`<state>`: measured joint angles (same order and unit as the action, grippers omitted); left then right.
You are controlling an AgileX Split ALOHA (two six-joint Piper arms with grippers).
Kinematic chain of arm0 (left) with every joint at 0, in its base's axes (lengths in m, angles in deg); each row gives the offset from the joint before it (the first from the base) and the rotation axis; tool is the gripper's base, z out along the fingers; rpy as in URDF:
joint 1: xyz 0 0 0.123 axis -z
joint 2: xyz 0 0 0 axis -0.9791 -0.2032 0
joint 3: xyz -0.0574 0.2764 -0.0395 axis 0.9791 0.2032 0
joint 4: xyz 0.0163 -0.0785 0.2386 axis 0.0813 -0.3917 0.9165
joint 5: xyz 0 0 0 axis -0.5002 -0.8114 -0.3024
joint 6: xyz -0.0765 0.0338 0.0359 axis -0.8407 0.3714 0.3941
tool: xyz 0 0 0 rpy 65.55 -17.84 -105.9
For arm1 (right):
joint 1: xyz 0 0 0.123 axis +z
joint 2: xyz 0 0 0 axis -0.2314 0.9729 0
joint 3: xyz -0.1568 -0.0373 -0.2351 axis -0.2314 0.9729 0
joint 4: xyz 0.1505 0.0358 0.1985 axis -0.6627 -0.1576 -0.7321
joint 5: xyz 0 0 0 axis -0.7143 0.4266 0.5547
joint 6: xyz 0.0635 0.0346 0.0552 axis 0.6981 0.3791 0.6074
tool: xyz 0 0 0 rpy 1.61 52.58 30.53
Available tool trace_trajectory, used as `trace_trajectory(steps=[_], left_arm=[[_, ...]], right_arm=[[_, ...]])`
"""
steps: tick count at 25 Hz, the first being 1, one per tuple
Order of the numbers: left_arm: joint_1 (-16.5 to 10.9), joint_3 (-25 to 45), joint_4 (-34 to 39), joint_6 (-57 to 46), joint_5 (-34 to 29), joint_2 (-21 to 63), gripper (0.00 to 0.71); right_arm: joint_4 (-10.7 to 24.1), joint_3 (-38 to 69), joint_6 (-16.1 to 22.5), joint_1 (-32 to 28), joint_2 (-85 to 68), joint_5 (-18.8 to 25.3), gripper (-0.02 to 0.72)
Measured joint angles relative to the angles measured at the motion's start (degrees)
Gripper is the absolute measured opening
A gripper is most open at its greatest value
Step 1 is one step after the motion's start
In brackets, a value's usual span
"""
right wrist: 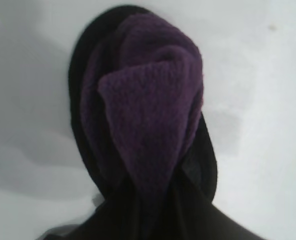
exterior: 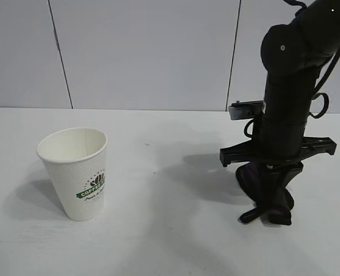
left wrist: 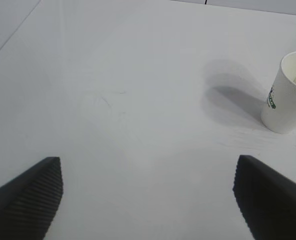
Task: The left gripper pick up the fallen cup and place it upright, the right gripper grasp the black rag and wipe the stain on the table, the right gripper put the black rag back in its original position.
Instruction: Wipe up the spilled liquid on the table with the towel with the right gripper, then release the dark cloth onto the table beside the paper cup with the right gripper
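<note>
The white paper cup (exterior: 75, 172) with its green and black logo stands upright on the table (exterior: 170, 247) at the left. It also shows in the left wrist view as the cup (left wrist: 288, 95), well away from my left gripper (left wrist: 148, 200). That gripper is wide open over bare table with nothing between its fingers (left wrist: 28, 200), and it is out of the exterior view. At the right my right gripper (exterior: 269, 192) points down and is shut on the black rag (exterior: 276, 211), whose lower end rests on the table. The rag's folds (right wrist: 148, 110) bulge out from the right gripper (right wrist: 153, 210). The stain is out of view.
A grey panelled wall (exterior: 147, 52) with dark seams rises behind the table's far edge. Open white tabletop lies between the cup and the right arm (exterior: 290, 86). A tiny brownish speck (right wrist: 273, 27) marks the table beside the rag.
</note>
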<state>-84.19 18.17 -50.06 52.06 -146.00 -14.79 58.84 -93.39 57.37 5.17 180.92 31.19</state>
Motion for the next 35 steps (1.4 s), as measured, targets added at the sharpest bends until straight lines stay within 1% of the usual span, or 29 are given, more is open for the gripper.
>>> trace_trajectory(steps=[2, 5, 7, 8, 9, 10, 11, 12, 13, 15, 17, 18, 20, 23, 25, 26, 28, 31, 32, 33, 35], left_arm=[[0.0, 0.0, 0.0, 0.0, 0.0, 0.0, 0.664], [0.0, 0.0, 0.0, 0.0, 0.0, 0.0, 0.664], [0.0, 0.0, 0.0, 0.0, 0.0, 0.0, 0.664], [0.0, 0.0, 0.0, 0.0, 0.0, 0.0, 0.664], [0.0, 0.0, 0.0, 0.0, 0.0, 0.0, 0.664], [0.0, 0.0, 0.0, 0.0, 0.0, 0.0, 0.664], [0.0, 0.0, 0.0, 0.0, 0.0, 0.0, 0.664], [0.0, 0.0, 0.0, 0.0, 0.0, 0.0, 0.664], [0.0, 0.0, 0.0, 0.0, 0.0, 0.0, 0.664], [0.0, 0.0, 0.0, 0.0, 0.0, 0.0, 0.664], [0.0, 0.0, 0.0, 0.0, 0.0, 0.0, 0.664], [0.0, 0.0, 0.0, 0.0, 0.0, 0.0, 0.664], [0.0, 0.0, 0.0, 0.0, 0.0, 0.0, 0.664], [0.0, 0.0, 0.0, 0.0, 0.0, 0.0, 0.664], [0.0, 0.0, 0.0, 0.0, 0.0, 0.0, 0.664], [0.0, 0.0, 0.0, 0.0, 0.0, 0.0, 0.664], [0.0, 0.0, 0.0, 0.0, 0.0, 0.0, 0.664], [0.0, 0.0, 0.0, 0.0, 0.0, 0.0, 0.664], [0.0, 0.0, 0.0, 0.0, 0.0, 0.0, 0.664], [0.0, 0.0, 0.0, 0.0, 0.0, 0.0, 0.664], [0.0, 0.0, 0.0, 0.0, 0.0, 0.0, 0.664]], right_arm=[[-6.09, 0.0, -4.6, 0.01, 0.0, 0.9, 0.061], [-18.69, 0.0, -12.76, 0.01, 0.32, 2.41, 0.061], [-24.34, 0.0, -16.98, 0.01, 0.43, 2.84, 0.055], [-26.14, 0.0, -18.55, 0.01, 0.43, 2.91, 0.055], [-26.87, 0.0, -19.38, 0.01, 0.43, 3.03, 0.055], [-26.79, 0.0, -19.54, 0.01, 0.43, 3.16, 0.055], [-25.82, 0.0, -19.22, 0.01, 0.43, 3.32, 0.055], [-23.99, 0.0, -18.2, 0.01, 0.43, 3.64, 0.055], [-22.0, 0.0, -16.62, 0.01, 0.43, 3.9, 0.055], [-16.36, 0.0, -12.83, 0.01, 0.43, 4.3, 0.055], [-11.91, 0.0, -8.99, 0.01, 0.43, 5.01, 0.054], [-10.36, 0.0, -7.8, 0.01, 0.43, 5.24, 0.054], [-9.05, 0.0, -6.46, 0.01, 0.43, 5.37, 0.054], [-8.69, 0.0, -5.96, 0.01, 0.38, 5.11, 0.054], [-8.62, 0.0, -5.95, 0.01, 0.38, 4.92, 0.076], [-8.55, 0.0, -5.95, 0.01, 0.38, 4.75, 0.11], [-8.1, 0.0, -5.95, 0.01, 0.38, 4.12, 0.225], [-7.83, 0.0, -5.95, 0.01, 0.38, 3.42, 0.488], [-7.96, 0.0, -5.95, 0.01, 0.38, 3.11, 0.545], [-7.96, 0.0, -5.95, 0.06, 0.16, 2.88, 0.589], [-7.79, -0.2, -5.95, 0.06, -0.3, 2.29, 0.627]])
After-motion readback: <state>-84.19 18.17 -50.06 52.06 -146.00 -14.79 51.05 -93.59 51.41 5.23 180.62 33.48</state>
